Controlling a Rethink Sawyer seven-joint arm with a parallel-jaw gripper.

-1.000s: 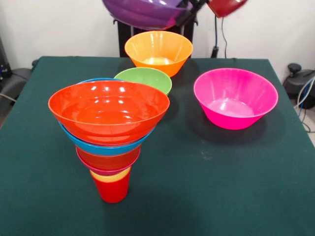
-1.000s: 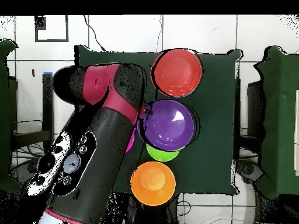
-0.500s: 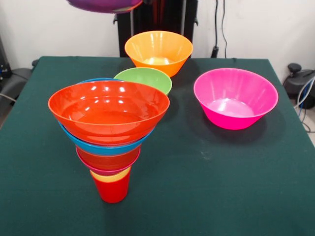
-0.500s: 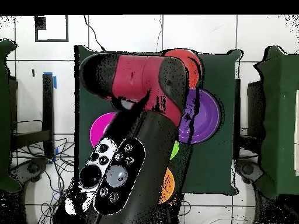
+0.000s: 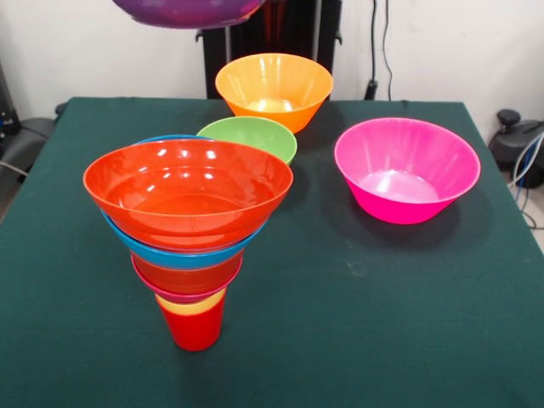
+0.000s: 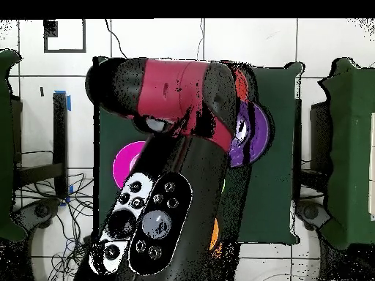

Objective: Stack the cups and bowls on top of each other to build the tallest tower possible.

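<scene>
Above the tower (image 5: 189,229), purple bowl (image 5: 189,11) hangs ready for stacking; my claw is hidden, grip can't tell.

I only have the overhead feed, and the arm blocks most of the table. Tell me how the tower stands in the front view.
Observer: The tower stands upright on a red cup, widening up to an orange-red bowl on top.
Operator: Give me the purple bowl's height.
Observer: The purple bowl hangs at the picture's top edge, well clear of the tower's top.
Operator: Report what the arm hides from me.
Observer: A green bowl sits on the table just behind the tower, with a light orange bowl farther back.
</scene>
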